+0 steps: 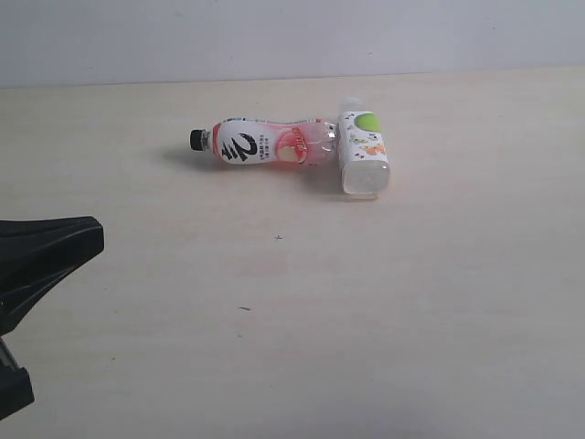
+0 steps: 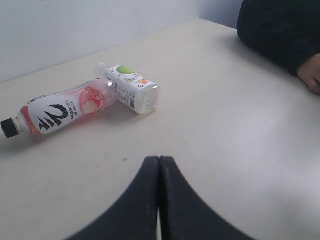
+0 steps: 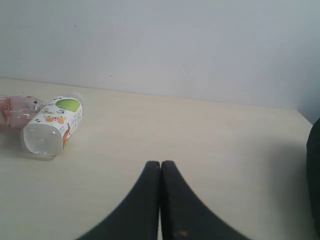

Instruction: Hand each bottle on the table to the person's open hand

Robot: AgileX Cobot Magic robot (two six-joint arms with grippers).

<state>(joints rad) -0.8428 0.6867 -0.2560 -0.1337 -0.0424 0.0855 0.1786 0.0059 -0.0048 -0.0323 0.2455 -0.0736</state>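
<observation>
Shut tight and holding nothing: left gripper (image 2: 159,159) and right gripper (image 3: 160,163). Lying on the table (image 2: 225,150) well ahead of both, touching each other: pink-red bottle (image 2: 65,112) and green-label bottle (image 2: 131,90).

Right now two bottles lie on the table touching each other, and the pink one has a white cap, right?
Not quite: the cap of the pink bottle is black, not white, as the exterior view shows. The rest holds: it and the green-label bottle lie on the table, touching each other.
</observation>
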